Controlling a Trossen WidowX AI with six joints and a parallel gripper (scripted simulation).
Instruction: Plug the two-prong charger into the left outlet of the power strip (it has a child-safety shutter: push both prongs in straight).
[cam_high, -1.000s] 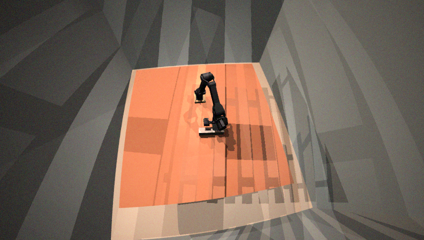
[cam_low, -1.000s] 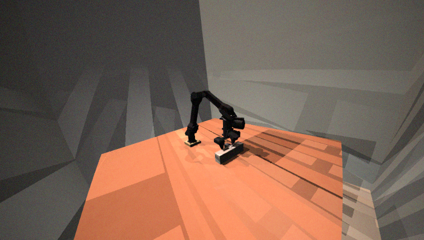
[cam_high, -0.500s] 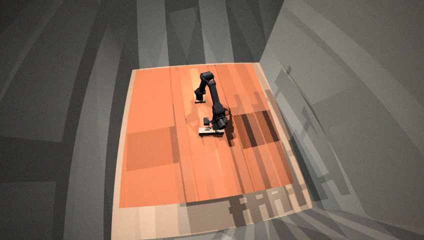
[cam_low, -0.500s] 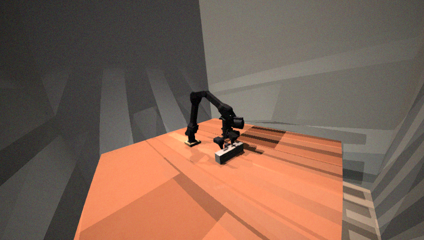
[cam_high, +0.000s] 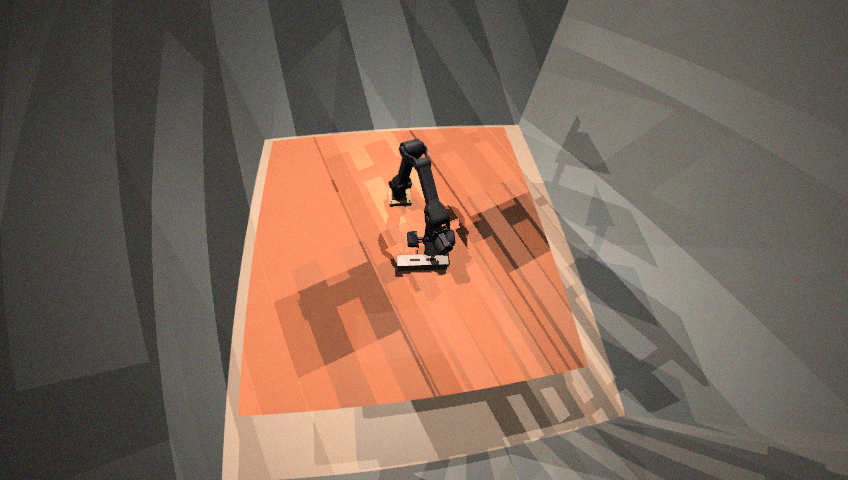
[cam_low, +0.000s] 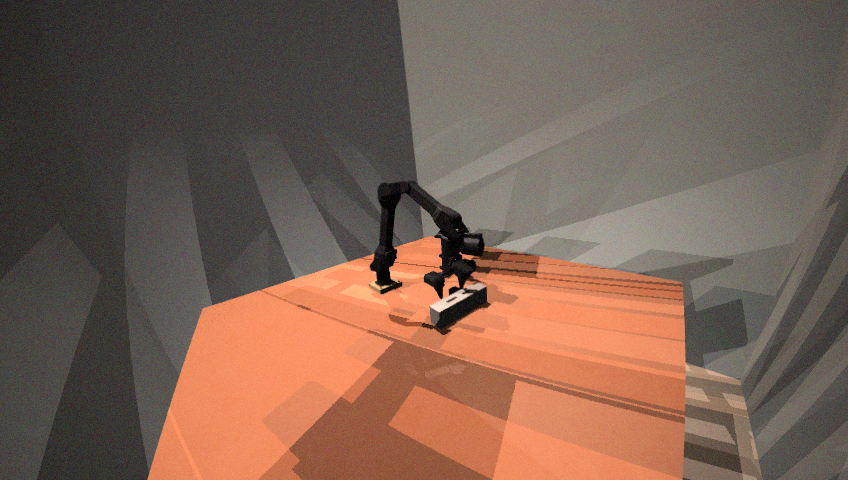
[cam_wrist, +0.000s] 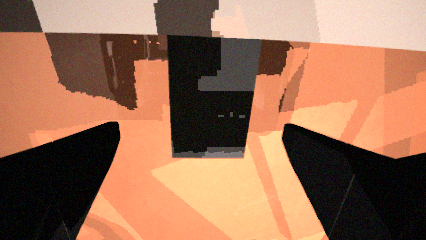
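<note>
Fingers spread wide, the gripper (cam_high: 426, 252) (cam_low: 452, 287) (cam_wrist: 203, 130) holds nothing above the charger (cam_low: 455, 290) (cam_wrist: 207, 125), center frame in the wrist view, beside the strip (cam_high: 403, 261) (cam_low: 459, 306) (cam_wrist: 360, 22); a straight, centered grasp appears next, before plugging.

We see grey walls (cam_high: 684, 178) (cam_low: 565, 107) streaked with pale bands and angular shadows, around an orange tabletop (cam_high: 333, 237) (cam_low: 267, 356) (cam_wrist: 350, 75) with beige edging, possibly wood, patched with light.

No text, label, brand, number or sign can be read in any of the three views. In the wrist view, a few small pale marks are seen on the dark block (cam_wrist: 210, 130) at the centre of the frame, but no letter or figure can be made out.
</note>
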